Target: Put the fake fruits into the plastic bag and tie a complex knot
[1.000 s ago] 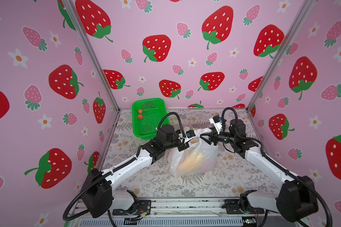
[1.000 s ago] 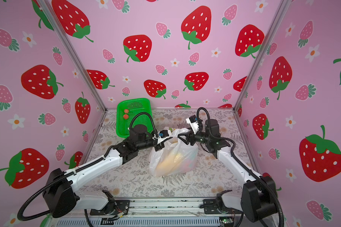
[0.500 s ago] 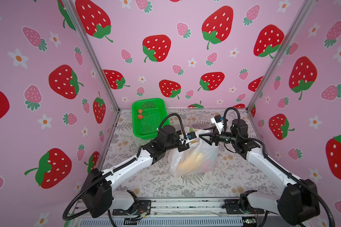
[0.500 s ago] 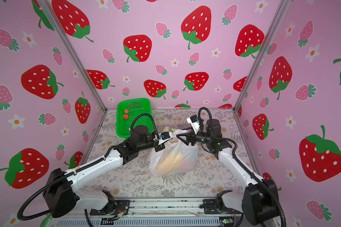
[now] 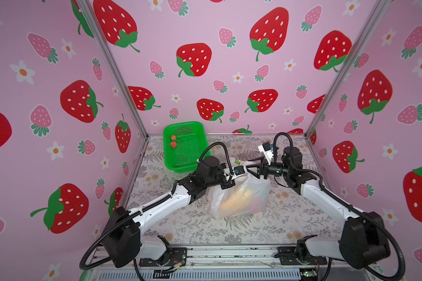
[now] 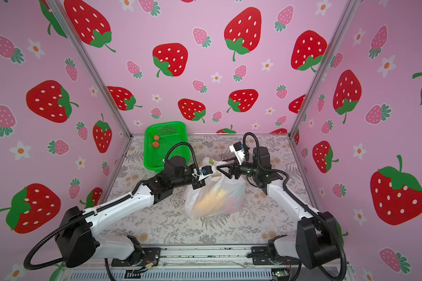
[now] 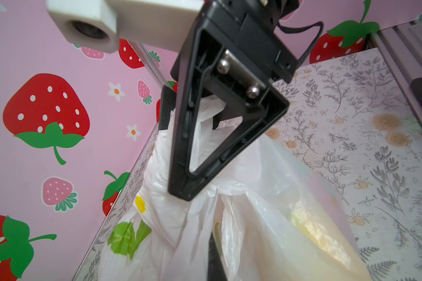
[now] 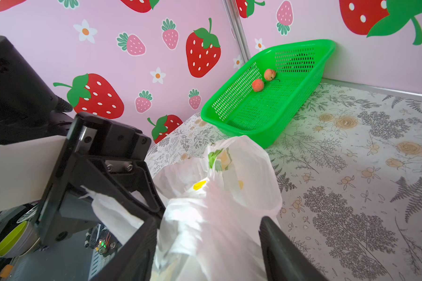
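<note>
The white plastic bag (image 5: 239, 197) (image 6: 215, 197) stands mid-table with a yellow banana bunch (image 5: 232, 202) showing through it. My left gripper (image 5: 229, 183) (image 6: 197, 185) is shut on a white handle strand at the bag's top; its dark finger (image 7: 213, 258) is buried in plastic. My right gripper (image 5: 250, 166) (image 6: 221, 165) (image 8: 210, 243) is open, with the bag's gathered, twisted top (image 8: 193, 219) between its fingers. I cannot tell whether that bunch is a knot. Two small red fruits (image 5: 173, 141) (image 8: 258, 85) lie in the basket.
A green perforated basket (image 5: 184, 155) (image 8: 266, 136) sits at the back left, close behind the bag and the left arm. Pink strawberry walls enclose the floral table on three sides. The two grippers are almost touching above the bag.
My right gripper has barely moved over the bag's top, and the gathered plastic still lies between its fingers. The left gripper shifted slightly right, still holding its strand.
</note>
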Controlling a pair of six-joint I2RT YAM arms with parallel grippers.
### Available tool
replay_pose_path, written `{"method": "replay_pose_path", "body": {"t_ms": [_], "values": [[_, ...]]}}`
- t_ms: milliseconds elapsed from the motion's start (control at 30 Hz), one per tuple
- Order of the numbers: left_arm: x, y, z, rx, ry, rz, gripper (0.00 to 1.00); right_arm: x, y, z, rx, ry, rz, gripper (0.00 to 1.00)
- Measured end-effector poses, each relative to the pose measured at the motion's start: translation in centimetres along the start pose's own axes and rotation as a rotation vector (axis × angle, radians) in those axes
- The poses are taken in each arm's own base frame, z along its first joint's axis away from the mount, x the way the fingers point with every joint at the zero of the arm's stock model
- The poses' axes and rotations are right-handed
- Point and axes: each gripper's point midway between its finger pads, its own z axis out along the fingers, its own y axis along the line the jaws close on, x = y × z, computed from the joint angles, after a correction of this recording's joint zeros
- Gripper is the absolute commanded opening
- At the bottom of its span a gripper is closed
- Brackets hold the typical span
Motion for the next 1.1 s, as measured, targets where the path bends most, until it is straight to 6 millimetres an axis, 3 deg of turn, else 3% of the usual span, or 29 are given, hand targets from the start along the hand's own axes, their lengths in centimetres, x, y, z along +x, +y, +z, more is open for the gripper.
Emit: {"method": "replay_pose_path", "body": {"t_ms": [100, 367, 467, 633, 833, 967, 1100], "values": [[0.2, 0.0, 0.1, -0.004, 0.008, 0.006, 0.0, 0.2, -0.1, 0.1, -0.001, 0.005, -0.008, 0.52], [0.9, 0.2, 0.3, -0.021, 0.038, 0.015, 0.0, 0.0, 0.4, 0.3, -0.02, 0.006, -0.045, 0.12], [1.1, 0.4, 0.3, -0.032, 0.051, 0.026, 0.07, 0.0, 0.5, 0.4, -0.024, 0.007, -0.05, 0.0], [2.0, 0.1, 0.3, -0.025, 0.092, 0.047, 0.26, -0.2, 0.6, 0.4, -0.015, 0.005, -0.067, 0.0], [3.2, -1.6, -0.8, 0.05, 0.152, 0.028, 0.51, -1.1, 1.2, -0.4, 0.02, -0.018, -0.16, 0.0], [1.4, -2.2, -3.2, 0.083, 0.106, -0.008, 0.61, -1.7, 1.6, -0.9, 0.036, -0.03, -0.244, 0.0], [-1.4, -0.9, -6.2, 0.08, -0.004, -0.068, 0.7, -1.9, 1.9, -1.2, 0.037, -0.037, -0.314, 0.0]]}}
